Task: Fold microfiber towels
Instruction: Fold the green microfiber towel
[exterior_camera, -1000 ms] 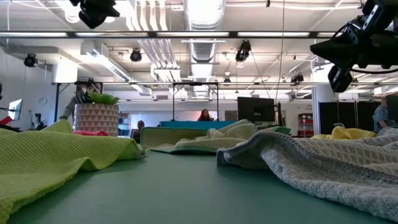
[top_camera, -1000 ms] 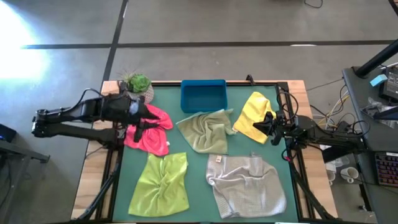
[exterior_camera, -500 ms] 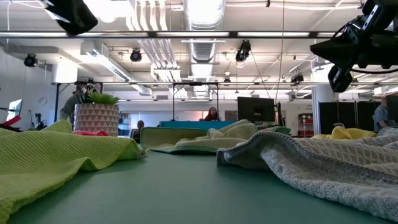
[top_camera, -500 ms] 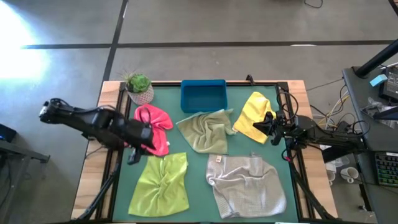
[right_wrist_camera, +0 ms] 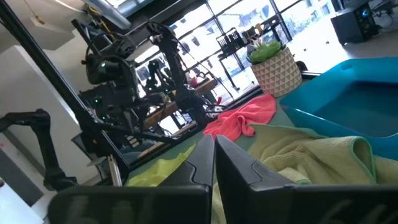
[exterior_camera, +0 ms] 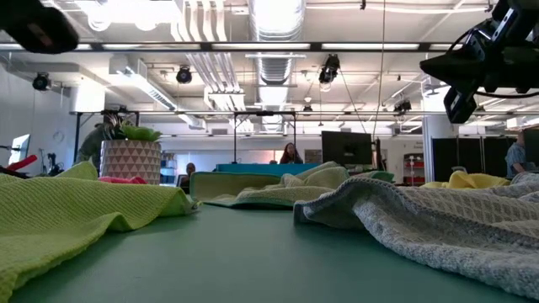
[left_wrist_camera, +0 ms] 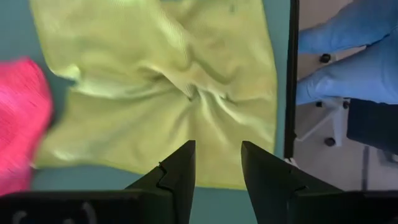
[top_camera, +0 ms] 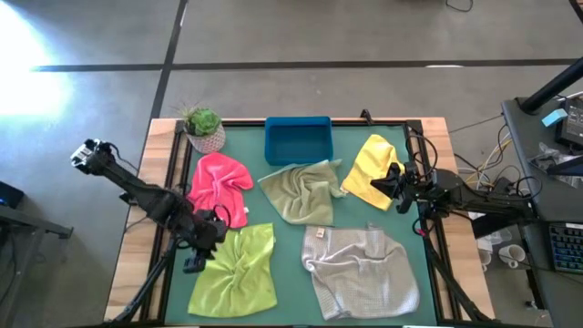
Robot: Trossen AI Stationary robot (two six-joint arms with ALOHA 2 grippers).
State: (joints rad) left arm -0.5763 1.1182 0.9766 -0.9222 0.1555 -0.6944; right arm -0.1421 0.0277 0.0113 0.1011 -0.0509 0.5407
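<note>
Five microfiber towels lie crumpled on the green table: hot pink [top_camera: 219,185], lime green [top_camera: 235,271], olive green [top_camera: 301,191], yellow [top_camera: 372,169] and light grey [top_camera: 360,273]. My left gripper [top_camera: 194,262] hangs open above the table, just off the lime towel's left edge. In the left wrist view its fingers [left_wrist_camera: 217,168] point down at the lime towel [left_wrist_camera: 168,93] with nothing between them. My right gripper [top_camera: 390,183] waits shut and level above the yellow towel's right edge, clear of it; its fingers [right_wrist_camera: 214,155] show closed together.
A blue tray [top_camera: 298,139] stands at the far edge, with a small potted plant [top_camera: 204,128] at the far left corner. Bare green table shows between the towels. Something blue [left_wrist_camera: 348,56] lies beyond the table's edge in the left wrist view.
My left gripper has swung from over the pink towel, near the plant, toward the table's near edge and down. It has turned about and tipped further down on the way. It now hangs by the lime towel's left edge, still open. The pink towel now shows uncovered.
</note>
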